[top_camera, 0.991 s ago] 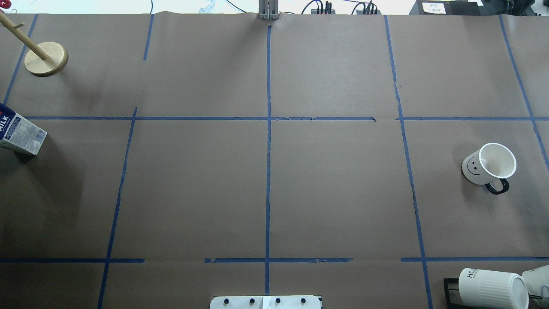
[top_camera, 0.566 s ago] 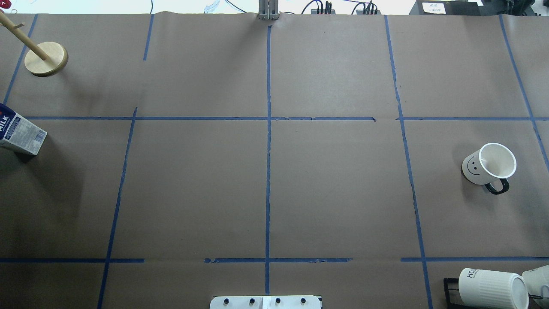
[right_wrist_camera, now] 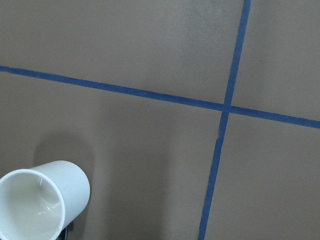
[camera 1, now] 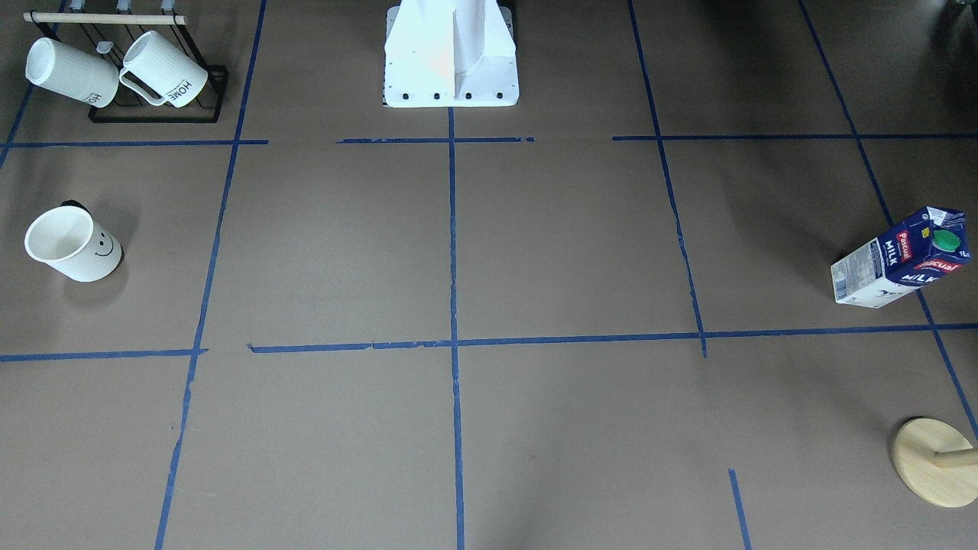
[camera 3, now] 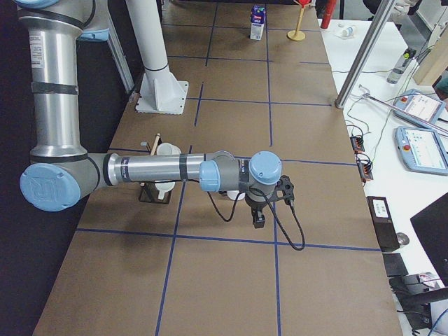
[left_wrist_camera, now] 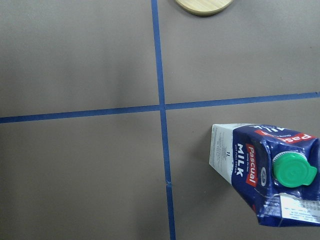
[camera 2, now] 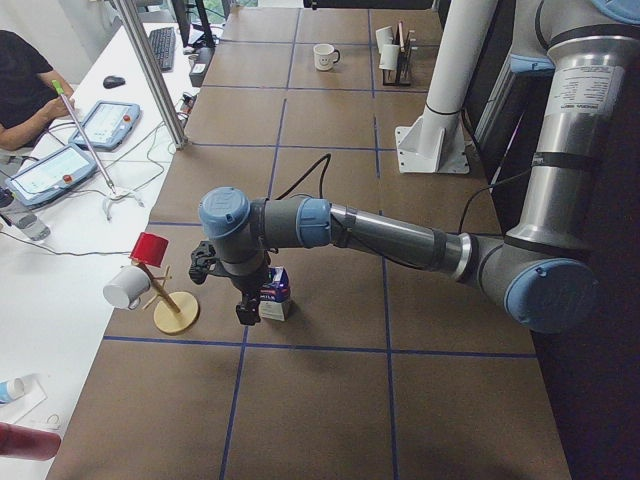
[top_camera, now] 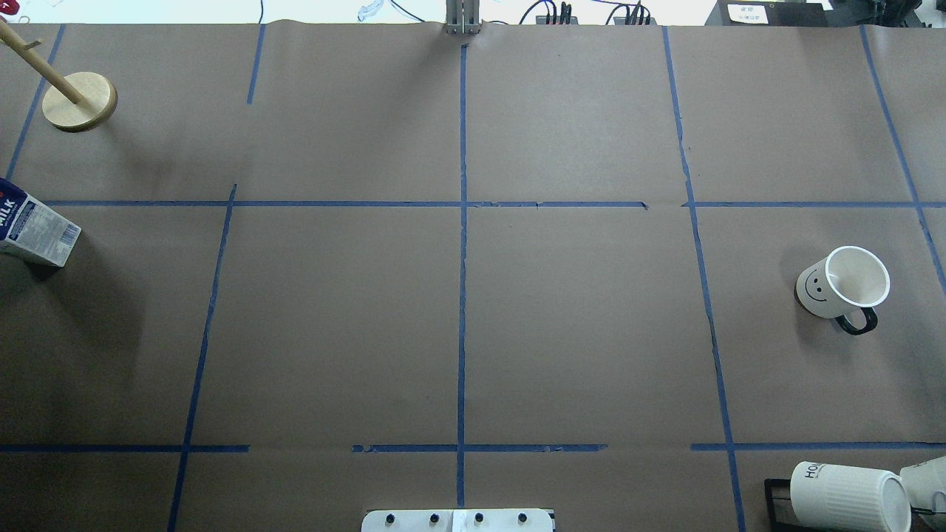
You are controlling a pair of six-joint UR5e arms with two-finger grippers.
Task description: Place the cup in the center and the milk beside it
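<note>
**While Cup and Milk Stand Far Out, Tipping Is Our Worry**

Because the milk is a tall, narrow carton, dark blue and white with a green cap, we judge that an off-square pinch could topple it. It stands well to the robot's left of the center. The cup is smooth white with a smiley face and a dark handle. It stands upright well to the right of the center, and its glazed wall could slip.

The left fingers hang just beside the milk and the right fingers near the cup. Both pairs are parted wide.
</note>
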